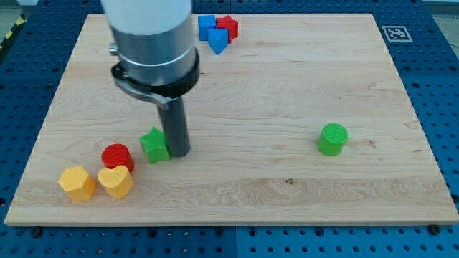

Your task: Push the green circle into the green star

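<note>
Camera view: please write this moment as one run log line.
my tip: touching green star, on its right | green circle: far right, apart, not yet pushed | red circle: left of star

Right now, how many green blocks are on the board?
2. A green star at lower left, touching my tip, and a green circle alone on the view's right. The arm could hide others behind it.

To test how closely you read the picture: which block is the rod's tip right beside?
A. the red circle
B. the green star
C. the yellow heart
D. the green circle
B: my tip stands right against the view's right side of the green star, while the green circle sits far off toward the view's right.
</note>
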Available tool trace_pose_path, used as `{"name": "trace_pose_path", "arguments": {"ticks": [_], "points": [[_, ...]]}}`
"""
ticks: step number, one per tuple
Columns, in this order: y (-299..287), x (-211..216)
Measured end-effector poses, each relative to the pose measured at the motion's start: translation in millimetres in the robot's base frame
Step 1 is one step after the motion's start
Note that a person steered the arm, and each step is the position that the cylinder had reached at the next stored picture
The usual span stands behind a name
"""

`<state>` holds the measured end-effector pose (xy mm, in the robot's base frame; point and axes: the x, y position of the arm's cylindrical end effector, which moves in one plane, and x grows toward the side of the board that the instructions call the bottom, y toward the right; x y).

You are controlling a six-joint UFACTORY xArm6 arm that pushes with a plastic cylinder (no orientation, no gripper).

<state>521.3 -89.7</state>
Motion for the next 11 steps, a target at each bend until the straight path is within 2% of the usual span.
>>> {"name": "trace_pose_path", "arguments": {"ticks": [2, 3, 4, 5, 6, 7, 9, 11], "points": [[-34.3, 0.0], [-2.0, -20.5], [74.6, -71.3], [160.2, -93.6], [256.2, -88.4], [289.8, -27.4], [278.3, -10.3], [199.9, -10.4]]}}
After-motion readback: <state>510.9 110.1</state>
